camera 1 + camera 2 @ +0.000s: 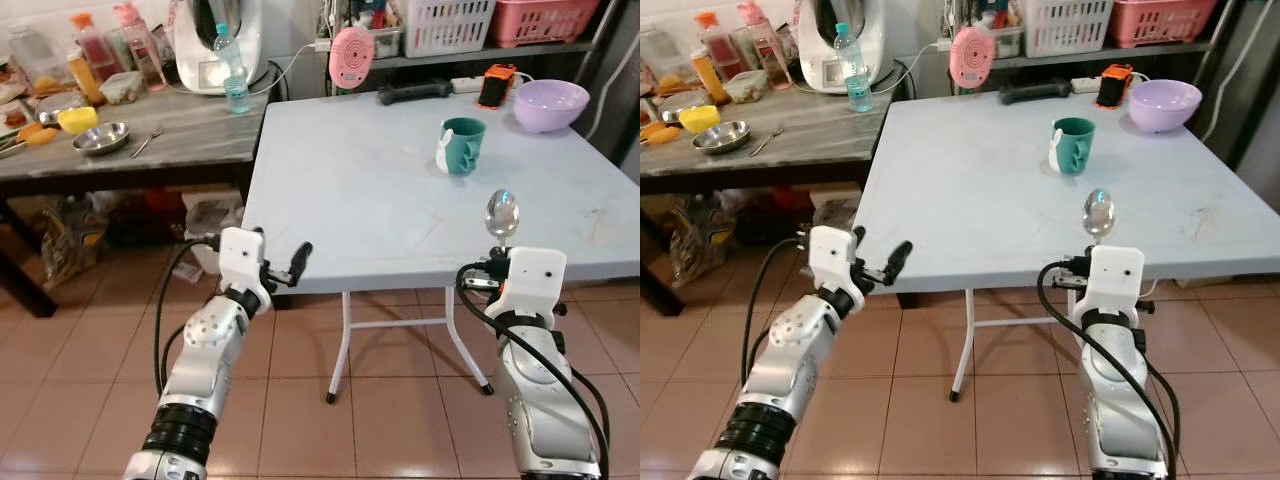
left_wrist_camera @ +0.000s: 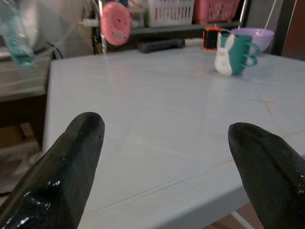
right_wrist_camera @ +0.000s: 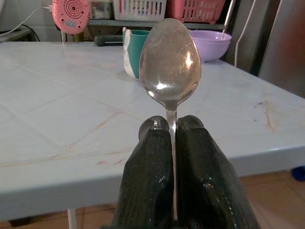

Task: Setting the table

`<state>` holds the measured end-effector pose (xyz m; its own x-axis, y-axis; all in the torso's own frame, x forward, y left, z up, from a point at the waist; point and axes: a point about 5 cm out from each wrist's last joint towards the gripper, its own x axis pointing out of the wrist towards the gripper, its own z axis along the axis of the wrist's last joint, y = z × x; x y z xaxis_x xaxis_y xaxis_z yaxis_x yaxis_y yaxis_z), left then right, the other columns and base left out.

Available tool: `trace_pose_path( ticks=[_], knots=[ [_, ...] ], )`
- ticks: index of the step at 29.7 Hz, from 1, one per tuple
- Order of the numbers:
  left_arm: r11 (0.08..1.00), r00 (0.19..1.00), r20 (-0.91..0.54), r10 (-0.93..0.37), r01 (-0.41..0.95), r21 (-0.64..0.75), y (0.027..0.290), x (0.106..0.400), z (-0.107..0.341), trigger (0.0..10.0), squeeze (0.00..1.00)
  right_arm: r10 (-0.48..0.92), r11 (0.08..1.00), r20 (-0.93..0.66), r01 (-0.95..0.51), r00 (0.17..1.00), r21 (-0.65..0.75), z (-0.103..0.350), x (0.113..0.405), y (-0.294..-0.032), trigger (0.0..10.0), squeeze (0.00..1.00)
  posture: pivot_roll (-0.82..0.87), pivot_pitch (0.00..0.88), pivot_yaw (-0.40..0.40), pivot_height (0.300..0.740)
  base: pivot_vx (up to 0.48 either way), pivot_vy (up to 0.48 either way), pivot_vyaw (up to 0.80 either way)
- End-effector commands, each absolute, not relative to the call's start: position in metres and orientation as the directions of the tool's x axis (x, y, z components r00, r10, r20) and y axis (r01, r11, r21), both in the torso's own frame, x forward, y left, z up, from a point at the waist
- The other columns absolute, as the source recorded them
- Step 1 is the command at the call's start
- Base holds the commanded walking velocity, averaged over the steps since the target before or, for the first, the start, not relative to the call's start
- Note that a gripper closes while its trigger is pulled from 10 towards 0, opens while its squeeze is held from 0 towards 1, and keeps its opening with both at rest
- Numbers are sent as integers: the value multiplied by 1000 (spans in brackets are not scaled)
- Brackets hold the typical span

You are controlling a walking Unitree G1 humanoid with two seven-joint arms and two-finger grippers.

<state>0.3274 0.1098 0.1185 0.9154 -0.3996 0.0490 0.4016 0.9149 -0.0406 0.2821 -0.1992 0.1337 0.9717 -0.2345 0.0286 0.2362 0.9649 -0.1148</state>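
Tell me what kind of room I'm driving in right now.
Most likely a home kitchen or dining corner: a folding table carrying a green mug and purple bowl, a side counter with bottles and a steel dish, tiled floor.

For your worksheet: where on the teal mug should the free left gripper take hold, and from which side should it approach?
Judging by its pose, grip the teal mug across its round body or rim, coming from the robot's left, since the handle juts right and the white rabbit figure faces the near-left. The left gripper is open.
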Motion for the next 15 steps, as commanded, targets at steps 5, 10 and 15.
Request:
trace_pose_path(
  ticks=[5,10,15],
  knots=[
    [929,929,40,-369,370,-21,122,327,116,10000,0,-195,975,57,199,979,-96,140,286,-185,10000,0,-132,0,94,740,0,437,0],
    [927,926,44,-374,375,-17,118,327,117,10000,0,-193,975,55,198,980,-97,138,285,-184,10000,0,-129,0,97,740,0,464,0],
    [925,925,42,-379,380,-16,116,326,116,10000,0,-196,975,57,201,979,-100,139,284,-185,10000,0,-128,0,98,740,0,480,0]
  ],
)
